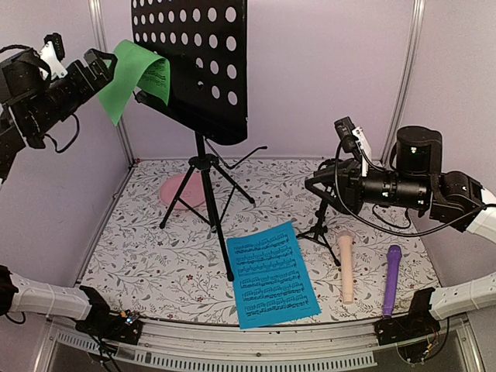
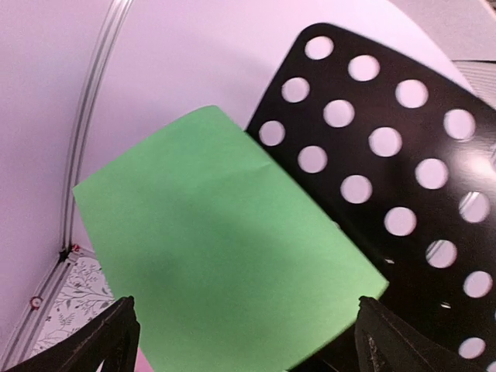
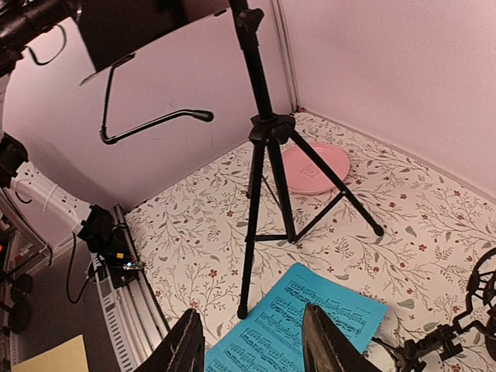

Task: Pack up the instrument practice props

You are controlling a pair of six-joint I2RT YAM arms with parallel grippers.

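The black perforated music rack (image 1: 194,62) stands on its tripod (image 1: 205,186) at the back. A green sheet (image 1: 136,81) leans off the rack's left side. My left gripper (image 1: 107,66) is raised at the sheet's left edge. In the left wrist view its jaws (image 2: 252,341) stand wide apart, with the green sheet (image 2: 225,248) between them. A blue sheet (image 1: 273,273), a beige microphone (image 1: 346,267) and a purple microphone (image 1: 392,279) lie on the table. My right gripper (image 1: 314,184) is open and empty, in the air above a small black mic support (image 1: 318,225). A second support is not visible.
A pink plate (image 1: 182,190) lies behind the tripod's legs and also shows in the right wrist view (image 3: 314,167). The enclosure walls stand on the left, back and right. The blue sheet (image 3: 302,325) lies under my right fingers, beside a tripod leg (image 3: 248,263).
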